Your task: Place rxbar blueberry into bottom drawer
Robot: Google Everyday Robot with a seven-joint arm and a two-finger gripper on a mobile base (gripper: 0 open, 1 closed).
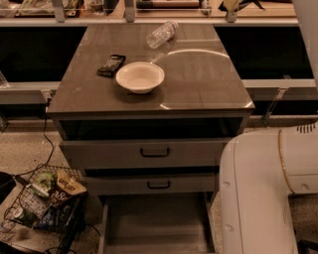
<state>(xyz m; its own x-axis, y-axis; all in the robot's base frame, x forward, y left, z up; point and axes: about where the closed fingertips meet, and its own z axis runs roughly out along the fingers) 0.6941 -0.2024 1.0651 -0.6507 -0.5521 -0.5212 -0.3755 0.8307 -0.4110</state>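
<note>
The rxbar blueberry, a small flat bar in a dark wrapper with pale lettering, lies on the cabinet top just left of a white bowl. The bottom drawer is pulled out at floor level, and its plain grey inside holds nothing. Only the tip of my gripper shows at the top edge of the view, far back and to the right of the bar, above the rear rail. The arm's white body fills the lower right.
A clear plastic bottle lies on its side at the back of the cabinet top. The two upper drawers with dark handles are closed. A wire basket of snack packs stands on the floor at the left, with a cable beside it.
</note>
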